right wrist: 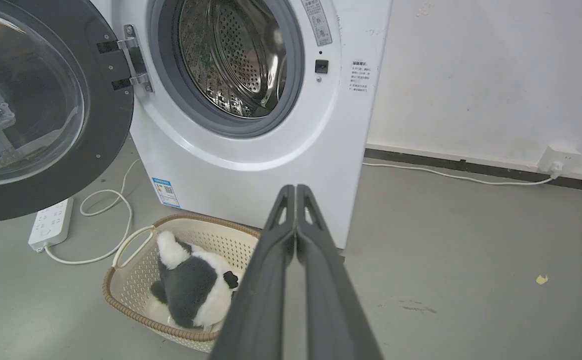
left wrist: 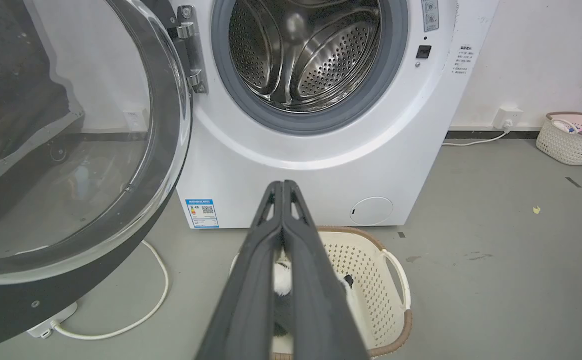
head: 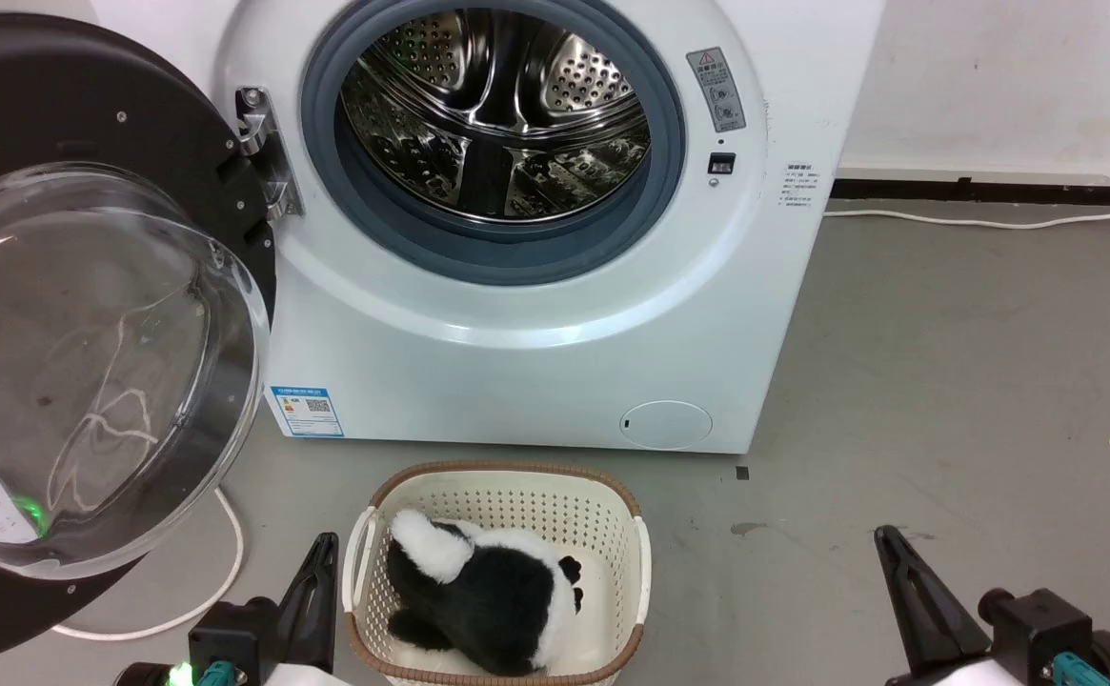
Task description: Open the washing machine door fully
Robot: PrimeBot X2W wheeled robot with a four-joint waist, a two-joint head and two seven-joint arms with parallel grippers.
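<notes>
Left end effector clenched, empty; washing machine door open, up-left, not touching.

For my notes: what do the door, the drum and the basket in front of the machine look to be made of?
The washing machine door: the clear bulging centre looks like glass, with reflections; the surround is glossy black, probably plastic. The drum: polished perforated steel, mirror-like. The basket: cream perforated plastic by its look, with a brown woven-looking rim.
</notes>
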